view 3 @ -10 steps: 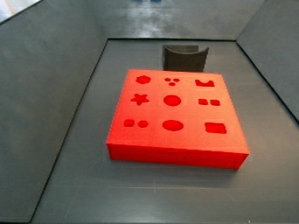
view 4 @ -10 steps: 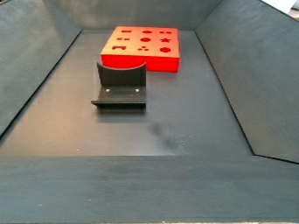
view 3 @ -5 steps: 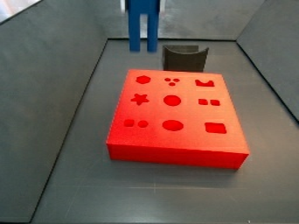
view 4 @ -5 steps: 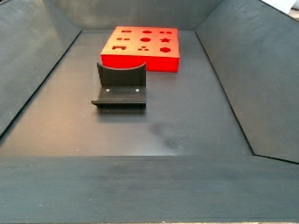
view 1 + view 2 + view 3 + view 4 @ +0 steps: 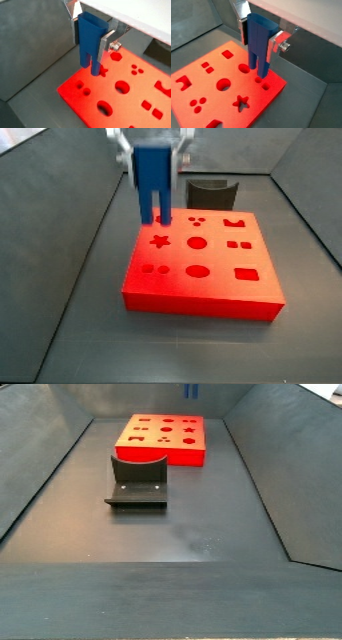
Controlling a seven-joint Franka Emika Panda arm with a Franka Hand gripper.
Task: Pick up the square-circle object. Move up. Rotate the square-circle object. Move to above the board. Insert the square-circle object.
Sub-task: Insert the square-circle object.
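The gripper [image 5: 154, 146] hangs over the front left part of the large flat red slab with shaped cut-outs [image 5: 201, 298], its jaws clamped on a slim blue two-pronged block [image 5: 152, 183] whose lower tips are clear of the slab top. Behind the slab stands the dark L-shaped fixture [image 5: 211, 194], just beside its back edge. The dark bench [image 5: 201, 524] lies open toward the sloped grey walls [image 5: 54, 198].

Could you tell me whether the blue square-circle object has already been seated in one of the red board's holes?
No: in a side view the gripper holds the square-circle object upright above the board, its two prongs clear of the holes.
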